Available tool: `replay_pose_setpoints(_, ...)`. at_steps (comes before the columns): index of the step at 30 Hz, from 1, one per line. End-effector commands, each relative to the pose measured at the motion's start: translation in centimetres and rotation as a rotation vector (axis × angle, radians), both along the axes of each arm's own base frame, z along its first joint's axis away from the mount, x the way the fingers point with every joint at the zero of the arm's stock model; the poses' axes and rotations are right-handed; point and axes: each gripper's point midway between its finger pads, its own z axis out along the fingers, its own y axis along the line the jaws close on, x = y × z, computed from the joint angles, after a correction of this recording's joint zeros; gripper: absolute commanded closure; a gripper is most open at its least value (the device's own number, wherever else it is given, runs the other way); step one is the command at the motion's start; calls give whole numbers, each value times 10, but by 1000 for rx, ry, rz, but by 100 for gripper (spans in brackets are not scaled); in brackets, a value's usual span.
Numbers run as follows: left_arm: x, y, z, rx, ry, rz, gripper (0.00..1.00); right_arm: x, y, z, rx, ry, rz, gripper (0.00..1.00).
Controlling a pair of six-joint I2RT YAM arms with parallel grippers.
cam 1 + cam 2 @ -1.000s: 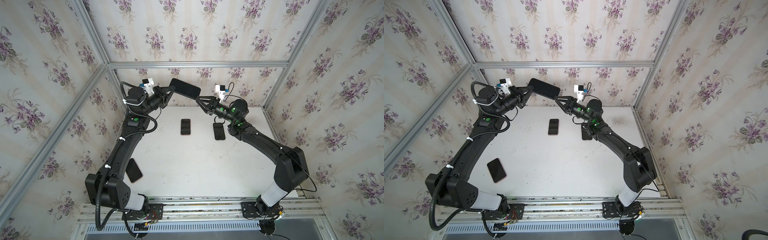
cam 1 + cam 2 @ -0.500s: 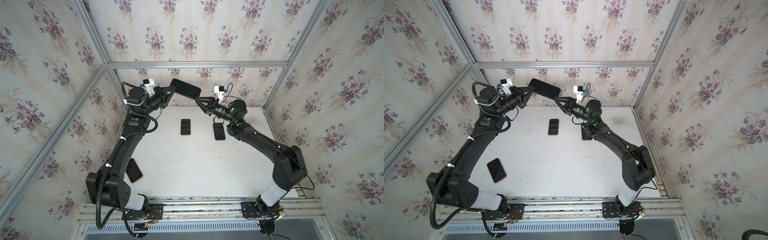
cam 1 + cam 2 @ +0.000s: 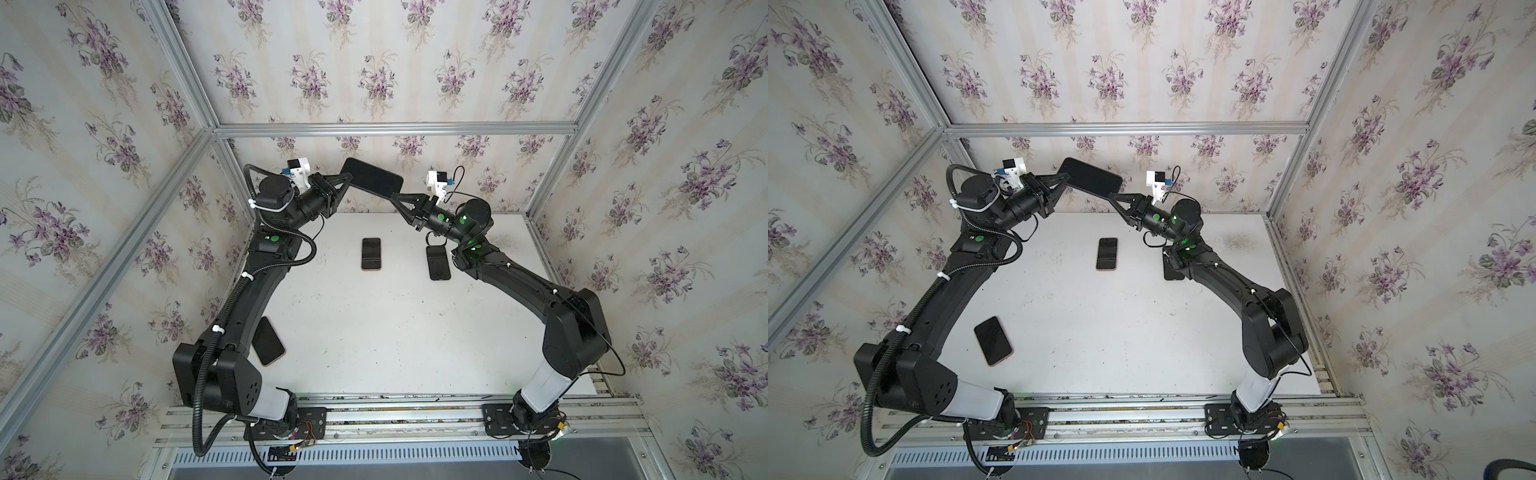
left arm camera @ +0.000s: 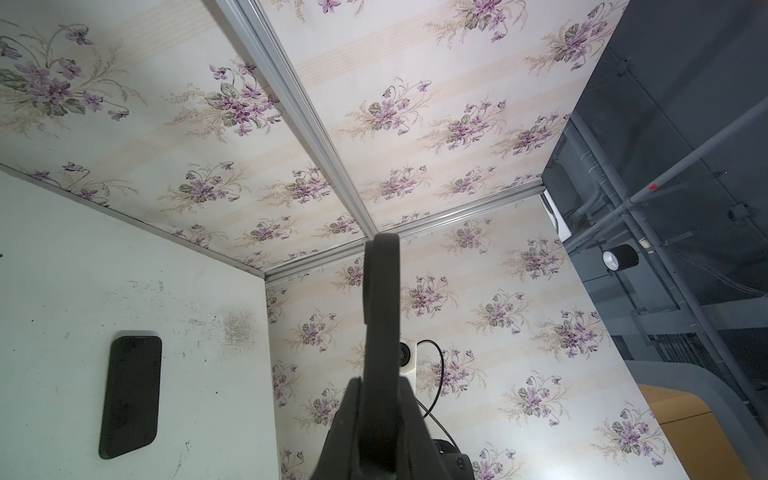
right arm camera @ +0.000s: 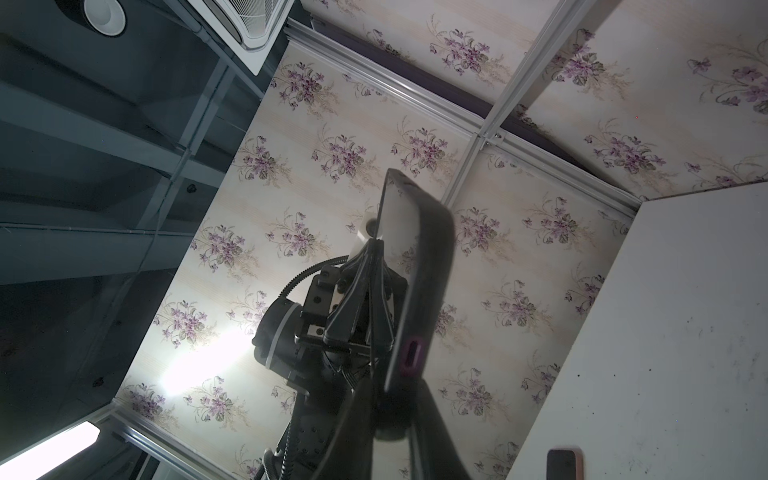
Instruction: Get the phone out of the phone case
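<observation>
Likely best to peel the soft phone case (image 5: 432,257) by its rim off the stiff, slick phone (image 5: 397,237), held above the far surface (image 3: 374,332), left jaws clamping its left end, right jaws pinching its right corner.

The left arm (image 3: 249,299) and right arm (image 3: 511,274) rise from the lower frame and arch inward to upper centre. The left pincer (image 3: 348,183) clamps one end of the raised cased phone (image 3: 374,179). The right pincer (image 3: 395,196) pinches its opposite corner.
</observation>
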Motion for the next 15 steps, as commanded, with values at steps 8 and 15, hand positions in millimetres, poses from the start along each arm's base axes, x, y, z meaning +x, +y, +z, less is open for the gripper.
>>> replay_pose_setpoints(8, -2, -3, 20, -76, -19, -36, 100, -18, 1, 8, 22, -122, 56, 88)
replay_pose_setpoints(15, 1, -9, 23, -167, 69, -91, 100, -29, 5, -16, -131, -217, 64, 90)
